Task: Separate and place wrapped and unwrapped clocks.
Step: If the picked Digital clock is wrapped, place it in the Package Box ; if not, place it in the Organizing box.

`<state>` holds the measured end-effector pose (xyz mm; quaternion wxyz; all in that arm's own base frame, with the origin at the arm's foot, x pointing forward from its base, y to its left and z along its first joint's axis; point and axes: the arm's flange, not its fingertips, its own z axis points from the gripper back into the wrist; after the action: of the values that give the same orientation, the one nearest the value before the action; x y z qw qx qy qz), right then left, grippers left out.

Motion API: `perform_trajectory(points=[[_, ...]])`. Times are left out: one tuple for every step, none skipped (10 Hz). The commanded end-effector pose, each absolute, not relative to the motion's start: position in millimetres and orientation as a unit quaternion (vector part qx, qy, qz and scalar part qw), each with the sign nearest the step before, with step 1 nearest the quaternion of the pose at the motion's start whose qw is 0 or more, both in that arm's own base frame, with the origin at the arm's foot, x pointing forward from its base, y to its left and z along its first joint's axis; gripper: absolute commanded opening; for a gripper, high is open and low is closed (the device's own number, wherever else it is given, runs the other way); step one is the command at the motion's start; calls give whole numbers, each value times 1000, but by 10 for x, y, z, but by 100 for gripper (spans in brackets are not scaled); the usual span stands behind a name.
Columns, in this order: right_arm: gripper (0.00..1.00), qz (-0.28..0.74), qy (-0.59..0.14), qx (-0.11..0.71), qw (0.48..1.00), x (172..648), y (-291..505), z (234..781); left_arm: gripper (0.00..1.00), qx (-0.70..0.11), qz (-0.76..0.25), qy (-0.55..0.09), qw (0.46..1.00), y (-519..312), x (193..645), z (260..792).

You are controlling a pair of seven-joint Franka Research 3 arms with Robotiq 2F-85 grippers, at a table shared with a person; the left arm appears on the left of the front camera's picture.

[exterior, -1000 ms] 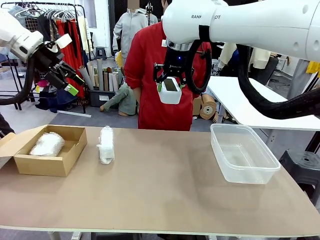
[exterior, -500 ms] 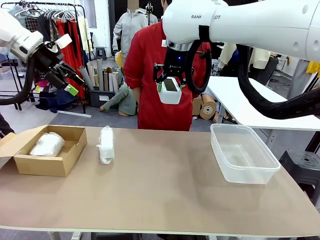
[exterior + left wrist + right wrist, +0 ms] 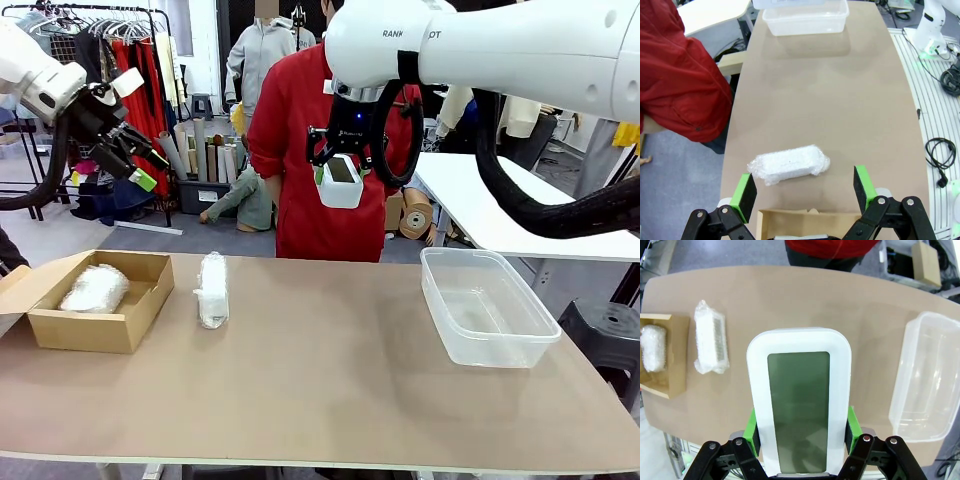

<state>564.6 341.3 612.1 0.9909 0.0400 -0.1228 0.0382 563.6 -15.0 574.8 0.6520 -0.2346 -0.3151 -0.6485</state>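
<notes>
Front view: right gripper (image 3: 341, 186) clamped on bare clock (image 3: 341, 178), unmoved, high to right of cardboard box (image 3: 100, 332); left gripper (image 3: 153, 168) wide, empty, above box. Placement pending.

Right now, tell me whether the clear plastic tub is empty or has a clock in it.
Empty. The clear tub has a bare bottom; the unwrapped clock is clamped in the right hand, high above the table.

Front camera looks across table (image 3: 330, 380); wrist cameras high, looking down.
</notes>
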Motion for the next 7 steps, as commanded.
perform_trajectory(points=[[0, 34, -123, 41, 991, 5621, 3418, 6163, 100, -232, -650, -311, 653, -141, 5610, 5756], [0, 38, -123, 40, 991, 5646, 3413, 6121, 100, -232, -650, -311, 653, -141, 5610, 5756], [0, 57, -133, 27, 989, 5686, 3275, 6126, 100, -232, -650, -311, 653, -141, 5610, 5756], [0, 107, -117, 40, 986, 5696, 3089, 6100, 100, -232, -650, -311, 653, -141, 5610, 5756], [0, 138, -92, 43, 985, 5754, 2895, 6093, 100, -232, -650, -311, 653, -141, 5610, 5756], [0, 138, -96, 45, 985, 5822, 2687, 6087, 100, -232, -650, -311, 653, -141, 5610, 5756], [0, 141, -101, 54, 983, 5816, 2449, 6009, 100, -232, -650, -311, 653, -141, 5610, 5756]])
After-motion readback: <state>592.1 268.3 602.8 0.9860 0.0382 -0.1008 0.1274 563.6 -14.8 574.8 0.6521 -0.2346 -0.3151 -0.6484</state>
